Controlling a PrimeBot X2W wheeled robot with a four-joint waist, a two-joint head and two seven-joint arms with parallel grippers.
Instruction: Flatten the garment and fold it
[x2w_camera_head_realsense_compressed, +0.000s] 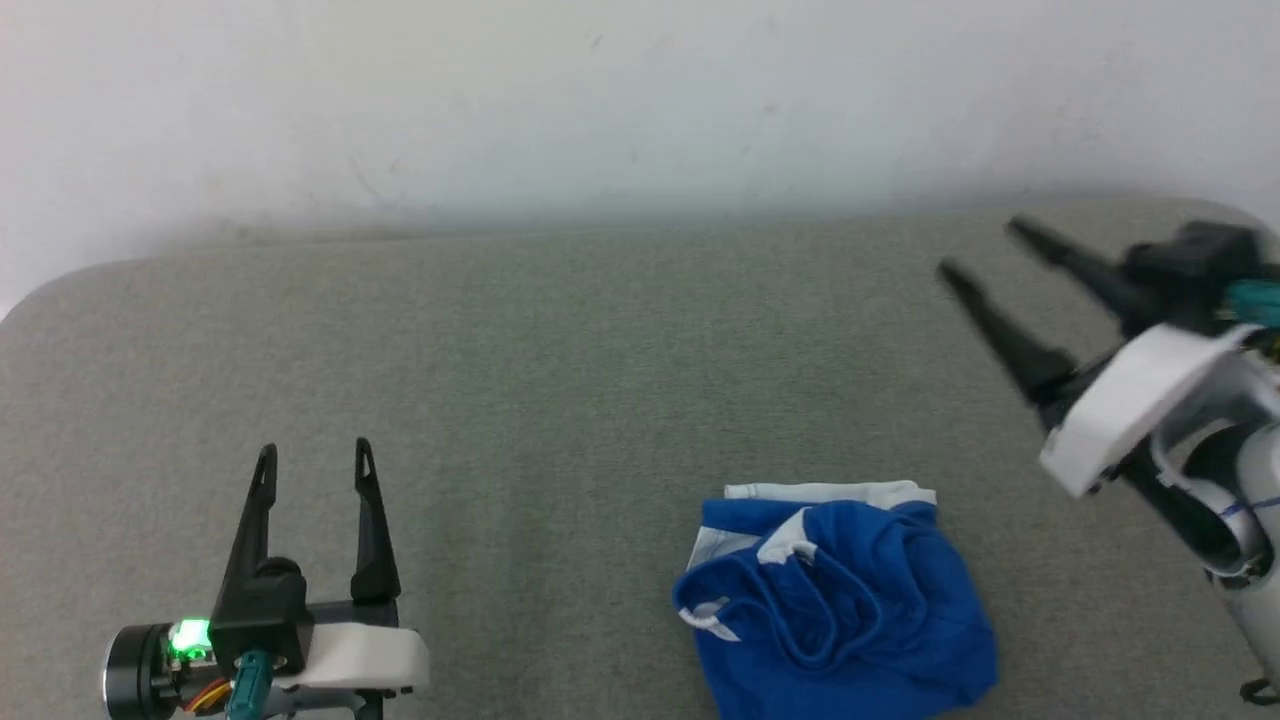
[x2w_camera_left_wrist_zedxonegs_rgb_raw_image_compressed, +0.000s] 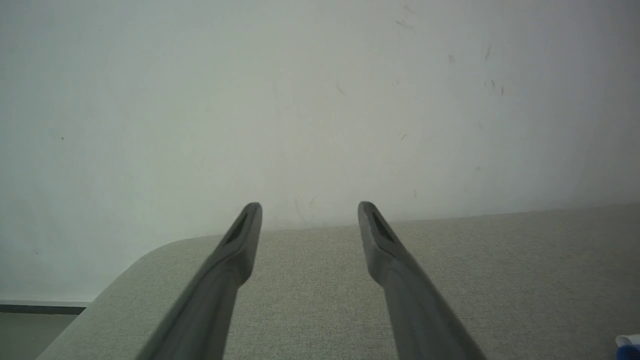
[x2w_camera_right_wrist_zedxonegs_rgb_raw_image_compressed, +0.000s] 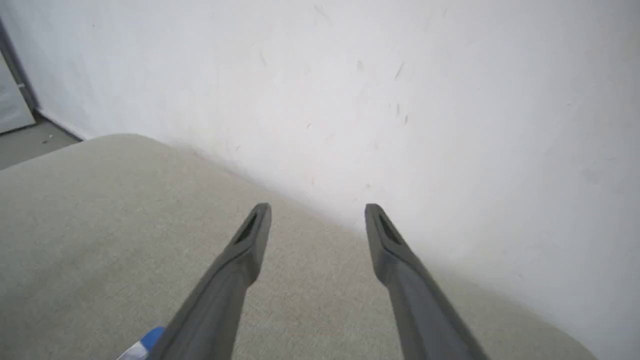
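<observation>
A wide pad of grey-beige woven fabric (x2w_camera_head_realsense_compressed: 560, 380) with rounded far corners stands against a plain white wall (x2w_camera_head_realsense_compressed: 640, 100) that carries a few faint scuffs.

The garment (x2w_camera_head_realsense_compressed: 840, 600), a pair of royal blue shorts, lies in a crumpled heap on the near part of the pad, right of centre. It is bunched and rumpled, with deep folds curling through the blue cloth. A white band runs along its far edge, and smaller white patches show among the folds on its left side. Nothing touches it.

The left gripper (x2w_camera_head_realsense_compressed: 315, 447) sits low at the near left, well apart from the shorts. Its two long dark fingers point away towards the wall and stand spread with bare pad between them, grasping nothing. A small green light glows on the wrist behind it.

The right gripper (x2w_camera_head_realsense_compressed: 978, 244) hangs raised at the far right, beyond the shorts and clear of them. Its fingers point up and to the left towards the wall and stand equally wide apart, with nothing between them. The white shell of its wrist and a pale forearm trail down the right edge.

From the right wrist, a sliver of blue and white cloth peeks out beside the base of one finger, and a strip of grey floor (x2w_camera_right_wrist_zedxonegs_rgb_raw_image_compressed: 30, 145) shows past the pad's corner.
</observation>
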